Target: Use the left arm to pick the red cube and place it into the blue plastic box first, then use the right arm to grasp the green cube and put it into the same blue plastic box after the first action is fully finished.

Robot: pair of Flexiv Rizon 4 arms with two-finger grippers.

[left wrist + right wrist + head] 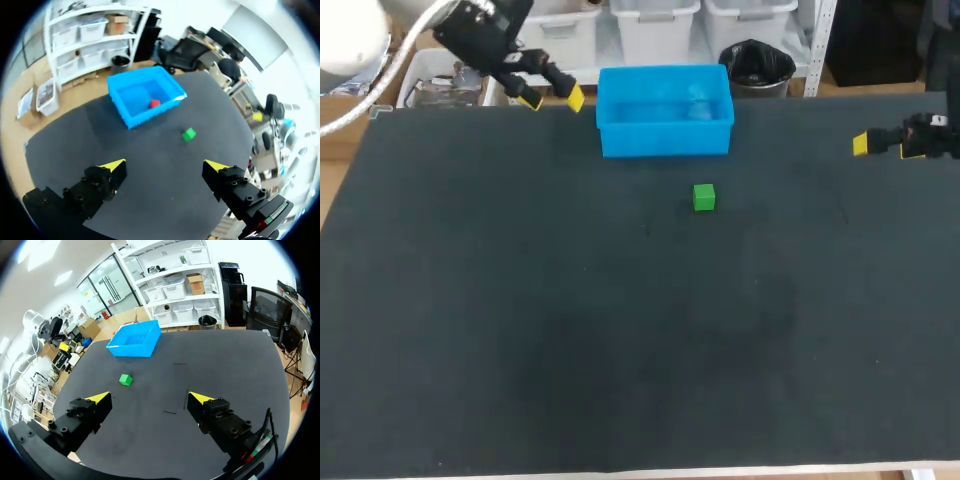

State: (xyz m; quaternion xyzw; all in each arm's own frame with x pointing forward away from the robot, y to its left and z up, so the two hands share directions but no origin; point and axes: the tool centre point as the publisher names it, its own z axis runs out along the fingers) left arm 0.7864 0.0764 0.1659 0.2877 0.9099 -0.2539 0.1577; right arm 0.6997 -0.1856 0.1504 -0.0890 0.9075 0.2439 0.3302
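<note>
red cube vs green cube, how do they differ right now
Colour: the red cube is red, the green cube green. Place: the red cube lies inside the blue plastic box; the green cube sits on the black table in front of it, apart from it. Shared: both are small cubes of like size, and neither is held.

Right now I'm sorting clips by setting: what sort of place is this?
Probably a robot test bench: a dark-covered table, the left gripper and right gripper with yellow tips open near its edges, and a blue plastic box holding a red cube, a green cube lying apart.
</note>
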